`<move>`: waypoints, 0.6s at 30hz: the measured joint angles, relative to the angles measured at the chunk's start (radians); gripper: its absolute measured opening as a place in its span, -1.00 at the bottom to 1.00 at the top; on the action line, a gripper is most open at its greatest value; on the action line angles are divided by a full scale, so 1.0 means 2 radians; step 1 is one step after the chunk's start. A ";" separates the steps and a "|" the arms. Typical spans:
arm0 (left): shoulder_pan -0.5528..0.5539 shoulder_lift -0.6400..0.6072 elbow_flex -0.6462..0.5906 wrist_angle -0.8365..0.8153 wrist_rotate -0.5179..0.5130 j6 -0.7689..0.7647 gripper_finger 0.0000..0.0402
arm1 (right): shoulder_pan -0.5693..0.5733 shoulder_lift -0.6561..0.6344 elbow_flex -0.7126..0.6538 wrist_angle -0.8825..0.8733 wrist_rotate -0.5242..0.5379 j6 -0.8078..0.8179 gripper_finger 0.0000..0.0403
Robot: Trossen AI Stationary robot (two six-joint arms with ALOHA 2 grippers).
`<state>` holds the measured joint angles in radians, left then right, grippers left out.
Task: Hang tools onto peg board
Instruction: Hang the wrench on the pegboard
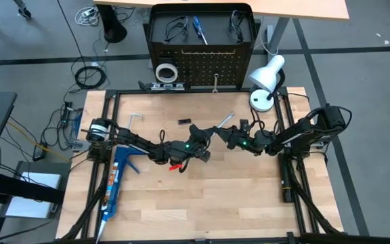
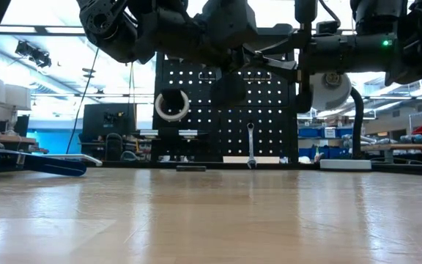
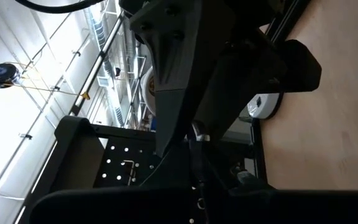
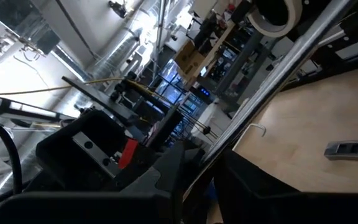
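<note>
A silver wrench [image 1: 223, 122] hangs in mid-air above the middle of the table [image 1: 202, 203], its long axis slanting from near-left to far-right, caught between the two arms at what looks like a handover. The left gripper [image 1: 205, 134] is clamped shut on the wrench's near-left end, while the right gripper [image 1: 234, 135] has its fingers closed around the shaft just to the right; both claws touch the tool. The peg board [image 1: 202, 64] stands upright beyond the table's far edge, directly behind the pair, already carrying a white tape ring [image 1: 166, 72] and a second wrench [image 1: 215, 83]. The right arm appears the nearer to the board's free pegs, so it likely carries on.
</note>
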<state>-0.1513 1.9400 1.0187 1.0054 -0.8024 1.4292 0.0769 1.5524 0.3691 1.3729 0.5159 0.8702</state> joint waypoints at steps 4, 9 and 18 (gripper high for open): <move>0.000 0.000 0.000 0.000 0.000 0.000 -0.93 | 0.000 0.000 0.000 0.001 0.000 -0.002 -0.53; -0.002 0.000 -0.001 0.000 -0.008 0.000 -0.93 | -0.002 0.000 -0.001 0.003 0.011 0.013 -0.46; -0.007 0.000 -0.001 0.021 -0.011 0.015 -0.93 | -0.001 0.000 -0.001 0.024 0.013 0.033 -0.43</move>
<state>-0.1650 1.9404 1.0158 1.0470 -0.8234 1.4584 0.0742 1.5520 0.3672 1.4213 0.5410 0.9359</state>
